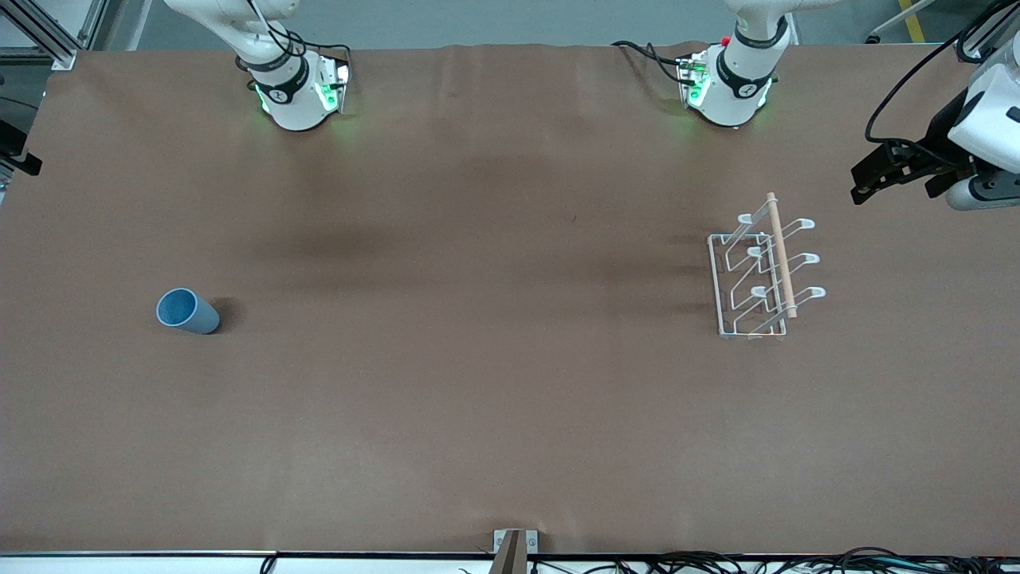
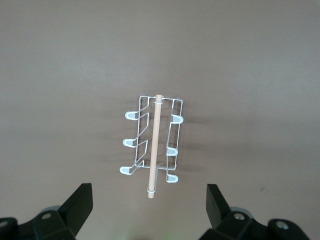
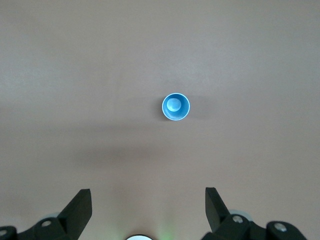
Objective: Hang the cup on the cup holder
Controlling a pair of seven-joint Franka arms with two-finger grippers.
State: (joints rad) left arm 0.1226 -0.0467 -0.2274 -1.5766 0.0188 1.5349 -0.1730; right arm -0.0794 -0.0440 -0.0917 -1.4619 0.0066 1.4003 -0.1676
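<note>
In the front view the cup (image 1: 187, 311) stands upright on the brown table (image 1: 478, 399), mouth up, toward the right arm's end, and the cup holder (image 1: 763, 275) stands well apart from it toward the left arm's end, so the cup must travel almost the whole table and a weak grasp can let it slip on the way. The left gripper (image 1: 896, 171) shows here, up in the air at the edge of the table near the holder; the right gripper is only partly seen in this view. In the left wrist view the left gripper (image 2: 149, 205) has its fingers spread wide and empty, high over the holder (image 2: 152, 145) with its wooden rod (image 2: 154, 145); if this arm comes down carelessly, it can push the light wire rack or tip it. In the right wrist view the right gripper (image 3: 148, 210) is also wide apart and empty, high over the cup (image 3: 175, 107); the cup looks smooth and tapered, so I judge that closing off-centre can knock it over or make it roll away
</note>
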